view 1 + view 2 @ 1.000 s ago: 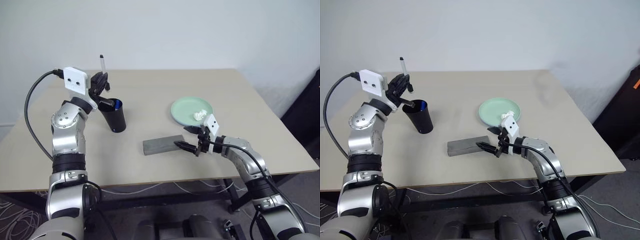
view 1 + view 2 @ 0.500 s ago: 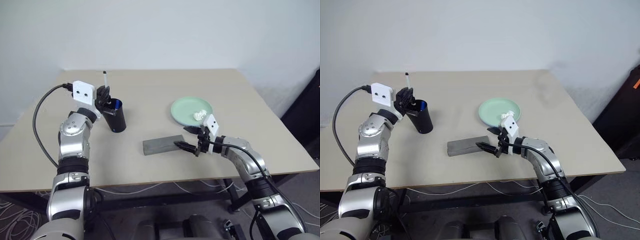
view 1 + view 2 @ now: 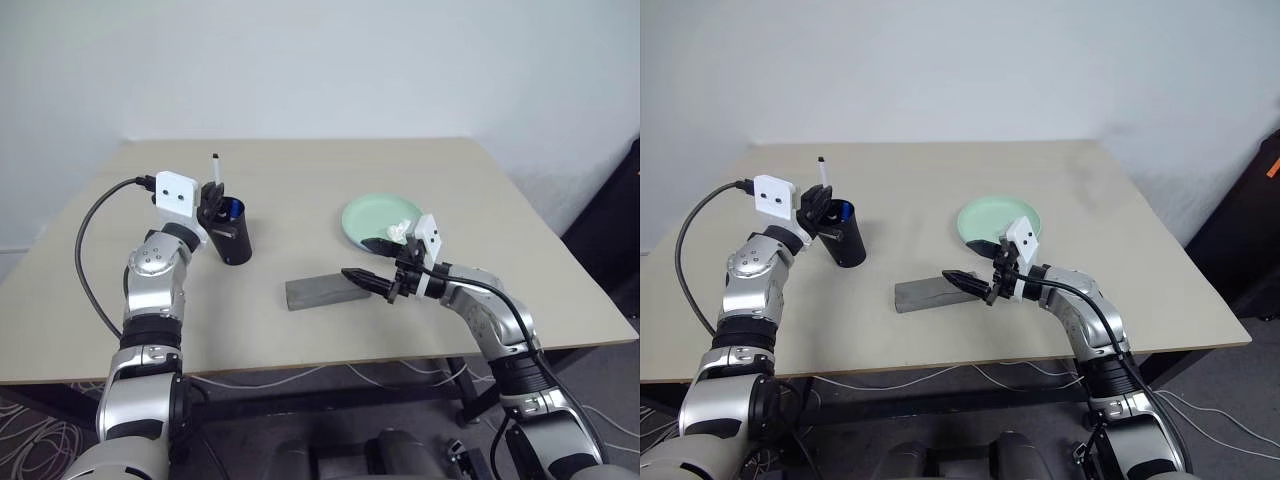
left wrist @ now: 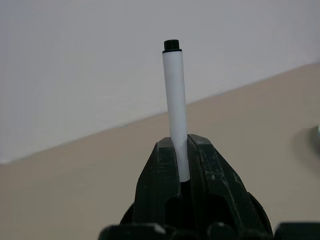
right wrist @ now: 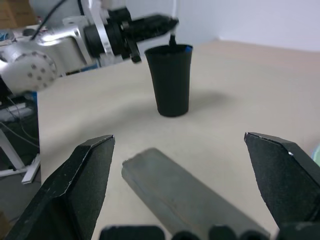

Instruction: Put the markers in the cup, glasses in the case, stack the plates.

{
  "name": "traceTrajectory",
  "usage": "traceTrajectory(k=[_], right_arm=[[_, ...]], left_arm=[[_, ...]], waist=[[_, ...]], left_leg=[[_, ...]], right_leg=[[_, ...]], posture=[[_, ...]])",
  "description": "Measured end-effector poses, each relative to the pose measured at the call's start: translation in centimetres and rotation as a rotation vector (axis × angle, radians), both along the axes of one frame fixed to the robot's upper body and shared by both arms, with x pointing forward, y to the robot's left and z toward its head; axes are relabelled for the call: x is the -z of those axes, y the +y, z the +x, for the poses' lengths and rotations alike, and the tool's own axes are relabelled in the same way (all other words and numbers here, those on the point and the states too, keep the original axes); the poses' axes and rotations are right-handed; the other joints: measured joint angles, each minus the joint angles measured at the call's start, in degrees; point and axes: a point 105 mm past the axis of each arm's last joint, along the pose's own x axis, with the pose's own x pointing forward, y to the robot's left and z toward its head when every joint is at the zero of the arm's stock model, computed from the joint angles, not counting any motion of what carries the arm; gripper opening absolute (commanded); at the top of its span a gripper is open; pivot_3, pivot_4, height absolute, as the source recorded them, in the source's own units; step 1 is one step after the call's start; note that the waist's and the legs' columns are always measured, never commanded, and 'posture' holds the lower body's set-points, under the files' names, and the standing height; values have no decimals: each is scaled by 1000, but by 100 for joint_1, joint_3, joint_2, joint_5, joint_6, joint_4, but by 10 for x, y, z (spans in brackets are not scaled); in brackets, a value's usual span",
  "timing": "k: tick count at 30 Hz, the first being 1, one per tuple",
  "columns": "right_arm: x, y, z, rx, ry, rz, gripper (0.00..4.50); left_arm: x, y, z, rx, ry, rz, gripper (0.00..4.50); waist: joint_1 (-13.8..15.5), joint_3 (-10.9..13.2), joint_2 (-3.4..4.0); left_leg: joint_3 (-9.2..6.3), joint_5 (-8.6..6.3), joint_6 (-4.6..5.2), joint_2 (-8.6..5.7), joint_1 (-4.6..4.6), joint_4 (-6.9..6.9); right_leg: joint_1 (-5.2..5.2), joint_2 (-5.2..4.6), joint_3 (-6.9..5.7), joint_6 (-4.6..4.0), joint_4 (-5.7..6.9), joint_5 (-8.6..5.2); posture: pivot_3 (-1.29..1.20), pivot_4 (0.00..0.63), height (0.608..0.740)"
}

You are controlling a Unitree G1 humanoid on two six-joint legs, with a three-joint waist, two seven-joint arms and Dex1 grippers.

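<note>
My left gripper (image 3: 212,198) is shut on a white marker (image 3: 215,171) with a black cap, held upright at the rim of the black cup (image 3: 233,238). The marker (image 4: 175,100) stands between the fingers (image 4: 159,165) in the left wrist view. A blue marker (image 3: 234,208) shows inside the cup. My right gripper (image 3: 358,258) is open and hovers just over the right end of the grey case (image 3: 318,291), nothing between its fingers. Behind it lies the mint green plate (image 3: 368,214). The glasses are out of view.
A small white tissue lump (image 3: 401,230) lies on the green plate, partly behind my right gripper. The right wrist view shows the case (image 5: 185,197), the cup (image 5: 171,80) and my left gripper (image 5: 150,25) beyond it. The tan table (image 3: 300,170) ends close in front.
My left gripper has come down with the black-capped marker to the cup's rim. My right gripper has risen a little above the case's end, still open.
</note>
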Motion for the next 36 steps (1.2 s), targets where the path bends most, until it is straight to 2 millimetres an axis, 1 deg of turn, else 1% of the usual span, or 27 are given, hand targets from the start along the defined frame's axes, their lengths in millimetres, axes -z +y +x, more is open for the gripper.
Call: traceTrajectory(k=[3,6,7,14,16,20,22,24,26,27,31,34,36], right_arm=[[0,0,0,0,1,0,4500],[0,0,0,1,4,-1,4500],[1,0,0,1,4,-1,4500],[1,0,0,1,5,-2,4500],[1,0,0,2,5,-2,4500],[2,0,1,5,7,-5,4500],[3,-1,2,10,12,-6,4500],[6,-3,3,17,24,-9,4500],[8,-6,5,27,35,-13,4500],[8,-7,6,29,35,-14,4500],[10,-18,10,52,45,-27,4500],[12,-27,11,56,51,-43,4500],[13,-32,13,63,57,-50,4500]], left_arm=[[1,1,0,-3,2,0,1841],[1,1,0,-4,1,3,2952],[1,1,0,-5,1,3,3219],[2,-1,0,-6,-2,-3,3219],[0,-2,0,-1,-13,-14,3219],[-22,-10,-3,44,-83,-58,3219],[-32,-17,-12,120,-101,-118,3219],[-33,-26,-23,199,-91,-157,3219],[-28,-41,-41,313,-53,-166,3219],[-20,-47,-55,371,-6,-155,3219],[7,-67,-85,480,112,-109,3219],[25,-70,-94,474,169,-73,3219],[32,-66,-96,448,178,-55,3219]], waist=[[9,0,0],[11,0,0],[12,0,0],[10,0,0],[10,0,0],[10,0,0],[2,0,0],[-2,0,0],[-5,0,2],[-10,0,3],[9,1,4],[8,1,4],[8,1,5]], left_leg=[[1,0,0,0,-1,-2],[1,0,0,-1,-1,-1],[2,0,0,-1,-1,-2],[2,0,0,0,-1,-2],[2,0,0,0,-2,-2],[2,0,-1,0,-3,-2],[6,-1,-1,0,0,-6],[7,0,-1,1,1,-7],[11,0,-1,2,4,-14],[14,0,-1,4,6,-15],[12,0,0,3,7,-13],[14,0,0,2,8,-8],[14,0,0,2,10,-7]], right_leg=[[-1,0,0,0,-1,0],[-1,-1,0,0,-2,0],[-1,-1,0,0,-2,0],[-1,-1,0,0,-2,0],[-1,-1,0,0,-2,0],[-1,-1,1,0,-3,0],[-1,-2,5,0,-5,0],[-3,-2,7,0,-4,0],[-5,-1,12,0,-4,0],[-6,1,15,-1,-4,-1],[-4,-1,11,-3,-3,-2],[-2,-1,13,-5,-4,-3],[-2,0,13,-6,-4,-3]], posture=[[0,0,740],[0,0,740],[0,0,740],[0,0,740],[0,0,740],[0,0,740],[0,0,740],[0,0,740],[0,0,740],[0,0,740],[0,0,740],[0,0,740],[0,0,740]])
